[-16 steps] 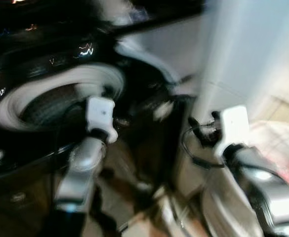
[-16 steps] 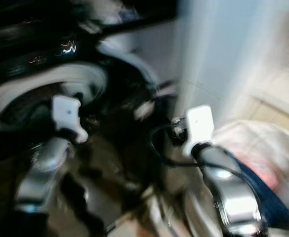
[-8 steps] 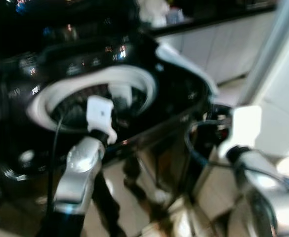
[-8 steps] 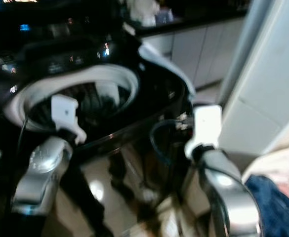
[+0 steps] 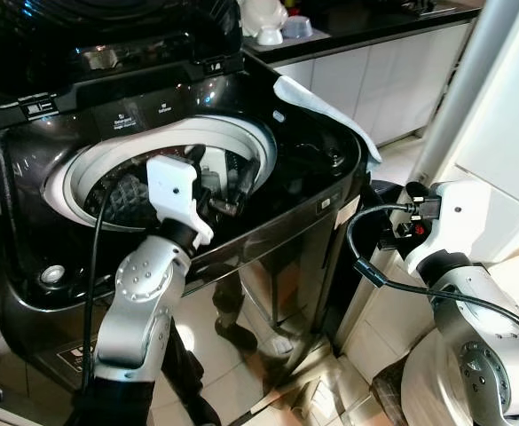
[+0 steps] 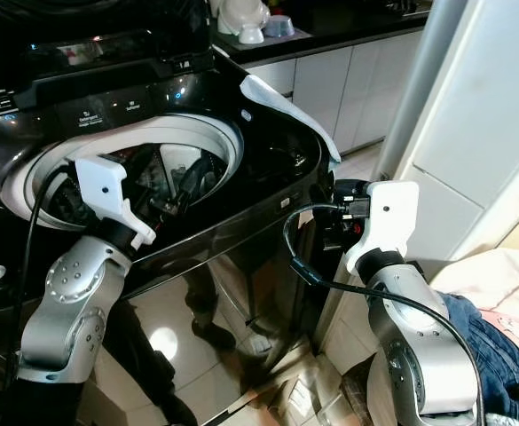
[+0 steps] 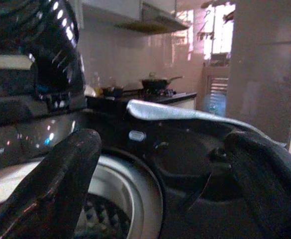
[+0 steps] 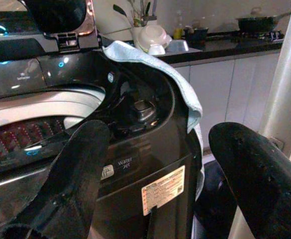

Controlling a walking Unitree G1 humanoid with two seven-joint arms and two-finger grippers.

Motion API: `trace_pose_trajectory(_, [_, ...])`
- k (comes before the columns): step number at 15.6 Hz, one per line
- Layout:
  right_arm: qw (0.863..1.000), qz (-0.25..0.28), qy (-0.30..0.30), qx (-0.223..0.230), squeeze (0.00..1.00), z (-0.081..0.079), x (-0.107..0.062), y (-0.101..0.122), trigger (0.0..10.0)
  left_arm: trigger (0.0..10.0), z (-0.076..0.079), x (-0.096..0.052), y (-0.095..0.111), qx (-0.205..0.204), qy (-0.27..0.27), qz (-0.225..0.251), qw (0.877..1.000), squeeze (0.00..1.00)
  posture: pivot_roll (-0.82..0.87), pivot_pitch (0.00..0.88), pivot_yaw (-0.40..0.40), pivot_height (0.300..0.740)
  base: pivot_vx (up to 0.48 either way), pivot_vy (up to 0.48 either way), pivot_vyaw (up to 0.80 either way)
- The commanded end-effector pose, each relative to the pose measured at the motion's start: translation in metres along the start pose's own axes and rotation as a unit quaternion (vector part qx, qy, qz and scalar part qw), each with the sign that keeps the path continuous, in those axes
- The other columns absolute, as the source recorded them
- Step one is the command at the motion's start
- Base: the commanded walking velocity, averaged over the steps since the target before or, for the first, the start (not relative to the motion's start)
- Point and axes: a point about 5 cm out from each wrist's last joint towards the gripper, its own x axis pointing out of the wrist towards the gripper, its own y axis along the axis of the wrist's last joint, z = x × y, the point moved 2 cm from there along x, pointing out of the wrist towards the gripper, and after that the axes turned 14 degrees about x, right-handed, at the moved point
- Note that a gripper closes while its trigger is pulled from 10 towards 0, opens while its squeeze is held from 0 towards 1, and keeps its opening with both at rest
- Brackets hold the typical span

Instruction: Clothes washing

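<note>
1. Washer (image 5: 268,257), a black top-loader with its lid up, stands straight ahead of the robot; its white-rimmed drum (image 5: 82,177) lies open below the control panel (image 5: 144,111).
2. Draped over the washer's right back corner is a pale blue cloth (image 5: 326,106), one end hanging down the washer's side.
3. Over the drum mouth, at the washer's front rim, hangs the left gripper (image 7: 160,184); its black fingers (image 7: 50,189) are spread wide with nothing between them.
4. Off the washer's right front corner, level with its side panel, is the right gripper (image 8: 155,174), fingers (image 8: 70,184) also wide apart and empty. A white label (image 8: 162,190) on the washer's side faces it.
5. A black cable (image 5: 374,275) loops from the right wrist, beside the washer's right side.
6. Behind the washer runs a dark counter (image 5: 357,22) with white bowls (image 5: 268,18) on it, white cupboards (image 5: 392,75) below.
7. Right of the washer, past the right arm, lie pink and blue clothes (image 6: 499,328) in a heap.
</note>
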Motion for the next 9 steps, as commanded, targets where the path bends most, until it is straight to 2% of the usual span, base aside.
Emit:
trace_pose_trajectory(1, [1.0, 0.018, 0.009, 0.003, 0.0, -0.0025, 0.0003, 0.0081, 10.0, 10.0, -0.0017, 0.0016, 0.0099, 0.003, 0.002, 0.019, 1.0, 0.0, -0.06, 0.0, 0.039, 0.74, 0.0, 0.0, 0.0])
trace_pose_trajectory(3, [1.0, 0.023, 0.017, 0.007, 0.0, -0.0074, 0.0021, 0.0105, 10.0, 10.0, -0.0023, 0.0036, 0.0118, 0.009, -0.005, 0.022, 1.0, 0.0, -0.06, 0.0, 0.043, 0.74, 0.0, 0.0, 0.0])
trace_pose_trajectory(9, [1.0, 0.023, 0.019, 0.005, 0.0, -0.008, 0.0023, 0.0116, 10.0, 10.0, 0.0017, 0.0037, 0.0103, 0.011, -0.014, 0.016, 1.0, 0.0, -0.06, 0.0, 0.045, 0.74, -0.308, 0.0, 0.0])
